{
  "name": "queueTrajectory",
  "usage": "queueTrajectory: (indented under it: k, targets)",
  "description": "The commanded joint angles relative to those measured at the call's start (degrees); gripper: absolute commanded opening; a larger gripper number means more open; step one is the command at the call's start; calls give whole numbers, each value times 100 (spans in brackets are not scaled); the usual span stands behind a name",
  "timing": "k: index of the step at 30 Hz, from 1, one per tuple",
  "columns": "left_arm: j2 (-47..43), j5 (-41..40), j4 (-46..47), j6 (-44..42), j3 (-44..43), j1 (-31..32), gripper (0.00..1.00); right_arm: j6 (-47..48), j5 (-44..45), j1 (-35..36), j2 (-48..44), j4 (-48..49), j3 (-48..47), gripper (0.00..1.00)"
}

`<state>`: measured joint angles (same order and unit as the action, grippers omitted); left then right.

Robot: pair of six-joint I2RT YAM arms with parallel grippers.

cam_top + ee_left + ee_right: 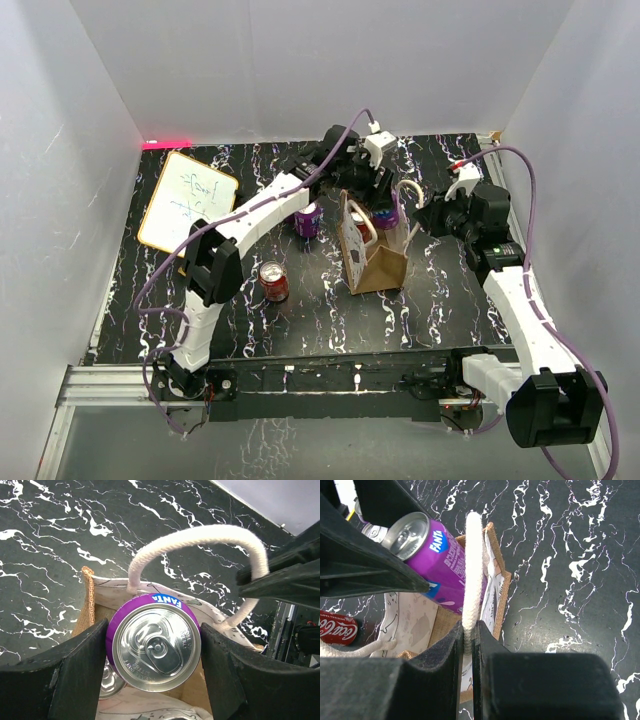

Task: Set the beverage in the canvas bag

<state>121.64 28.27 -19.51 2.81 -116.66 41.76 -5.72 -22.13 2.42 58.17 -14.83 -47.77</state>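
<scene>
The canvas bag [375,262] stands upright mid-table, tan with cream handles. My left gripper [383,200] is shut on a purple Fanta can [388,214], held tilted over the bag's open top. In the left wrist view the can [156,647] fills the gap between both fingers [80,675], above the bag rim [88,596]. My right gripper [424,216] is shut on one cream handle [473,575] and holds it up. In the right wrist view the can [442,562] leans over the bag [496,597].
A second purple can [308,221] stands left of the bag. A red Coca-Cola can [273,283] stands nearer the front left. A small whiteboard [187,200] lies at the far left. Another silver can top [107,682] shows below the held can.
</scene>
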Motion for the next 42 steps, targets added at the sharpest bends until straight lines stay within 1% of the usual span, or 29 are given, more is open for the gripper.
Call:
queueTrajectory:
  k: [1,7,14,20,26,35,42]
  targets:
    - [-63,269,449,-232,-173,8,0,-44,-45,-57,-157,376,84,8]
    - [100,311,527,-477,-190,14,0,-39,-452,-59,-140,536,233,8]
    - [371,282,474,-782,-341,27,0,-44,-628,-61,-157,608,301,8]
    - [622,82,292,-1211,-641,68,0,-22,-635,-61,-165,630,321,8]
    - [769,8,303,-1455,-647,95,0,17,-648,-66,-204,622,338,8]
    - [852,-116,446,-1830,-382,140,0,40,-700,-66,-203,648,382,8]
    - [837,-229,808,-1732,-75,140,0,84,-695,-66,-209,648,410,8]
